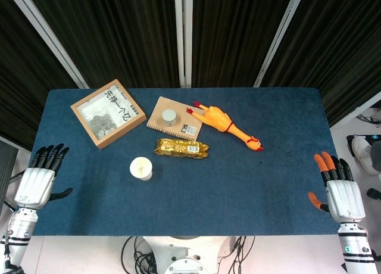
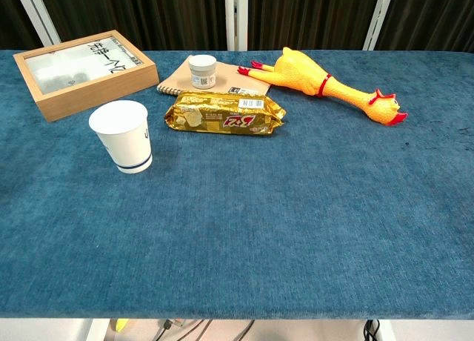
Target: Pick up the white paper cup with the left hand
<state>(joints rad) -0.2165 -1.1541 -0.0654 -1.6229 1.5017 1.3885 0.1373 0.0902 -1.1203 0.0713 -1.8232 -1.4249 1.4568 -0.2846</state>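
The white paper cup [image 1: 141, 168] [image 2: 123, 136] stands upright on the blue table, left of centre, with a thin blue line near its base. My left hand [image 1: 40, 177] hovers at the table's left edge, fingers apart and holding nothing, well to the left of the cup. At the right edge hovers my right hand [image 1: 338, 184], orange-tipped fingers spread and empty. The chest view shows neither hand.
A gold snack packet [image 1: 182, 148] [image 2: 224, 113] lies just behind the cup. Further back are a wooden framed box [image 1: 108, 112] [image 2: 85, 73], a small jar [image 1: 169, 117] [image 2: 201, 70] on a brown notebook [image 1: 178, 124], and a yellow rubber chicken [image 1: 226, 125] [image 2: 326, 81].
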